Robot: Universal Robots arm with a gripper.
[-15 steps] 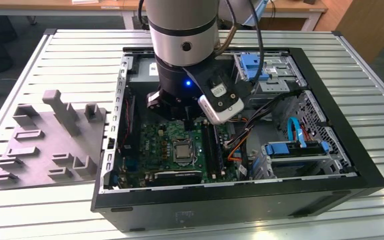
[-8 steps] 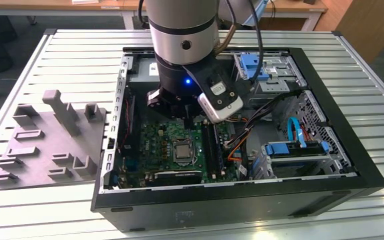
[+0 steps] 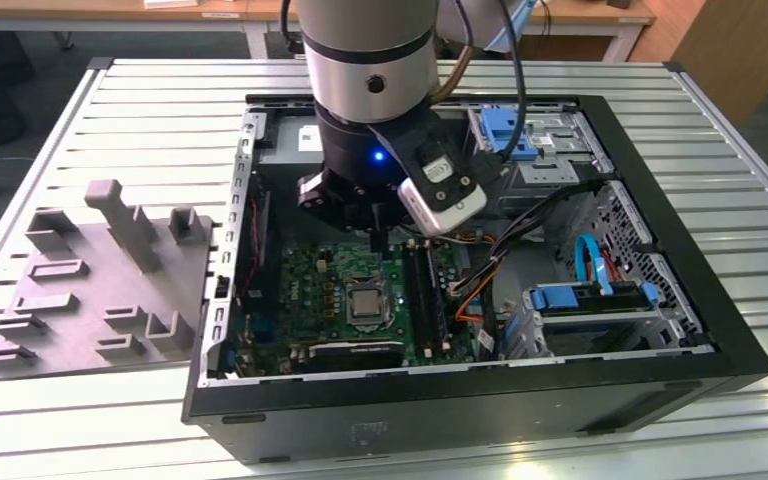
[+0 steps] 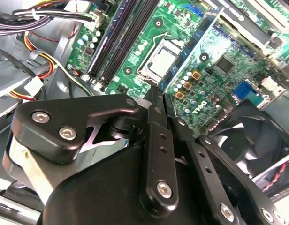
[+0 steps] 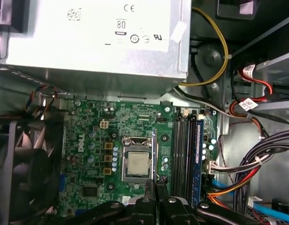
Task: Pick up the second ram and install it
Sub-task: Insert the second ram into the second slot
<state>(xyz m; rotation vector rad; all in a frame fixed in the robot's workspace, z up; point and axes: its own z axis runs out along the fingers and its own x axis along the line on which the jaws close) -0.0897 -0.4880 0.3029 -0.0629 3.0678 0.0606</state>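
Observation:
My gripper (image 3: 380, 243) hangs inside the open computer case, low over the green motherboard (image 3: 307, 285). Its black fingers are shut on a thin ram stick, held on edge between them, and the tips (image 4: 159, 93) point at the edge of the CPU socket (image 5: 136, 164). In the first wrist view my gripper (image 5: 156, 185) is just beside the long black slots (image 5: 184, 154). Another narrow blue-green ram stick (image 5: 199, 152) stands on edge in the outermost slot, on the cable side, and it shows as a blue strip (image 4: 112, 41) in the second wrist view. The gripper is not touching it.
The grey power-supply box (image 5: 97, 42) fills the case end beyond the board. Cable bundles (image 5: 257, 164) run beside the slots. A black fan (image 4: 257, 140) sits at the board's other side. A grey foam holder (image 3: 91, 285) lies on the slatted table, at the exterior view's left.

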